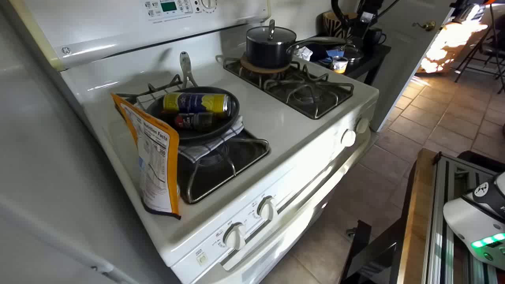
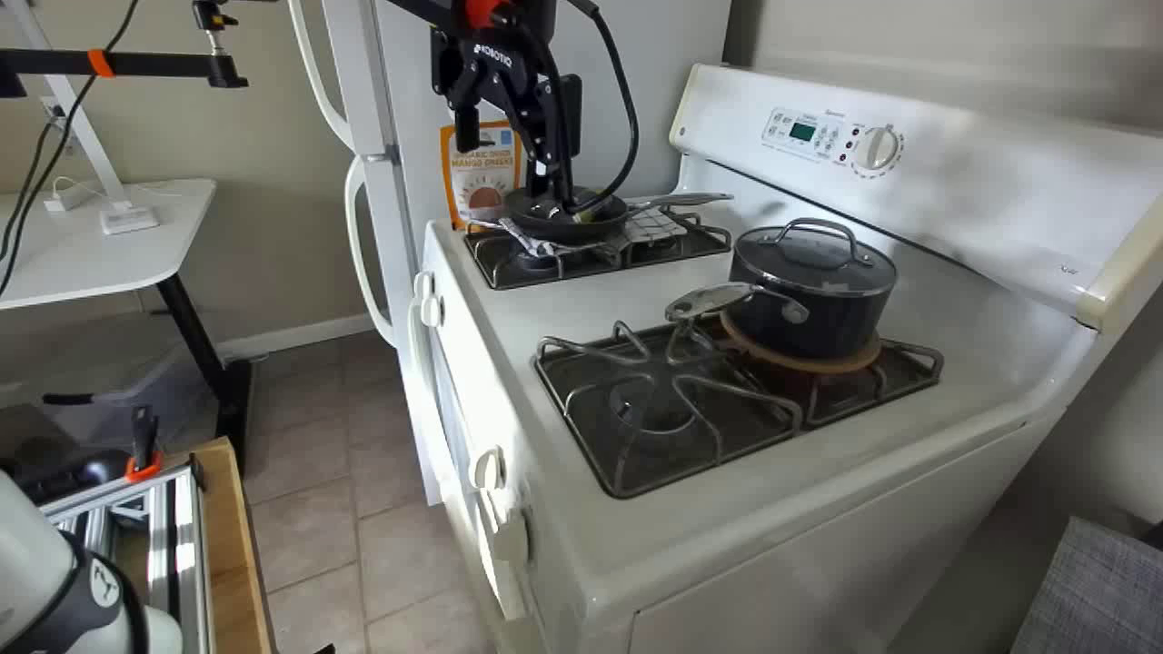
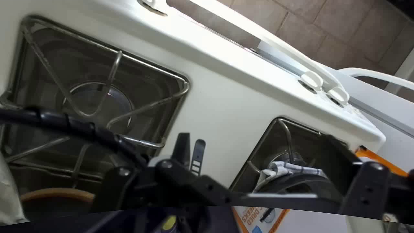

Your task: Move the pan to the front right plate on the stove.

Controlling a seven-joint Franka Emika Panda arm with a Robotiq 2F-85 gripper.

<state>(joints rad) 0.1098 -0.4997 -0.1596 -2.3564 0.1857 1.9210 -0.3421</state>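
The pan (image 1: 189, 135) lies across the left grates on the stove (image 1: 246, 112), with its handle (image 1: 185, 67) toward the back panel. It also shows in an exterior view (image 2: 554, 227), and part of its rim is in the wrist view (image 3: 291, 179). A yellow can (image 1: 197, 102) and a dark bottle (image 1: 197, 121) lie in it. The front right plate (image 1: 307, 94) shows at the left of the wrist view (image 3: 93, 97). My gripper (image 2: 511, 150) overlaps the pan in an exterior view, but its depth there is unclear. In the wrist view its fingers (image 3: 258, 152) stand wide apart, holding nothing.
A checkered cloth (image 1: 217, 146) lies under the pan. An upright orange-edged bag (image 1: 156, 161) stands beside it. A lidded pot (image 2: 809, 300) sits on a round trivet on the back right grate, its handle (image 2: 718, 298) pointing forward. Knobs (image 1: 234, 236) line the front.
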